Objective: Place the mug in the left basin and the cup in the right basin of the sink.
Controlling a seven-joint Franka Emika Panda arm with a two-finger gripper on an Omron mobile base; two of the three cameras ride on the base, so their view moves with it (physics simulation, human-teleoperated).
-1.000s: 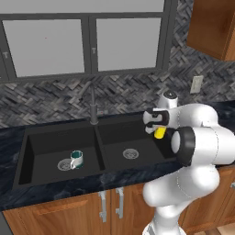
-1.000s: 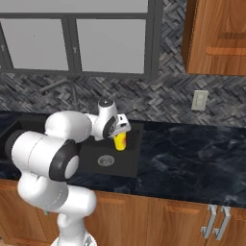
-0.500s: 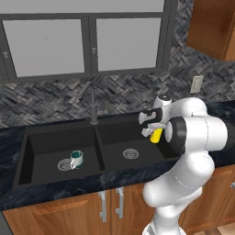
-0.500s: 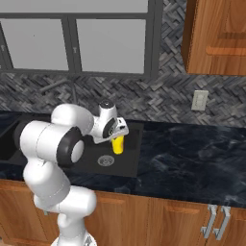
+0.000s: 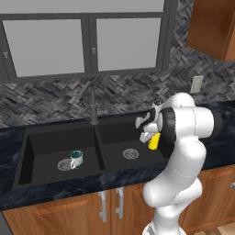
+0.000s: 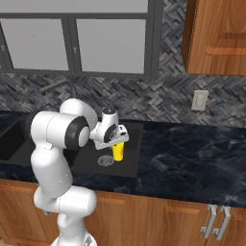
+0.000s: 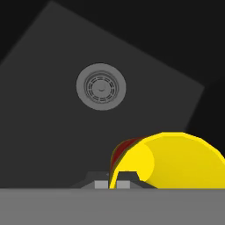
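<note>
While the arm reaches over the sink (image 5: 27, 151), the fingers (image 6: 116, 142) are clamped on the rim of the cup (image 6: 118, 151), which hangs below them, off the bottom of the right basin (image 5: 114, 137). From the left base camera the cup (image 5: 154, 141) tilts, its lower end toward the drain, just right of it. From the hand camera, the cup's (image 7: 176, 160) open mouth faces the lens, one fingertip (image 7: 127, 178) inside against the yellow wall, the other (image 7: 97, 182) just outside it, the red mark along the rim between them; the drain (image 7: 101, 86) sits well beyond the cup on the dark floor. The mug (image 5: 76, 159) stands upright in the left basin (image 5: 46, 144), touching that basin's drain (image 5: 64, 165). The faucet (image 5: 92, 103) rises behind the sink's divider. Black countertop (image 6: 192, 158) lies right of the sink.
</note>
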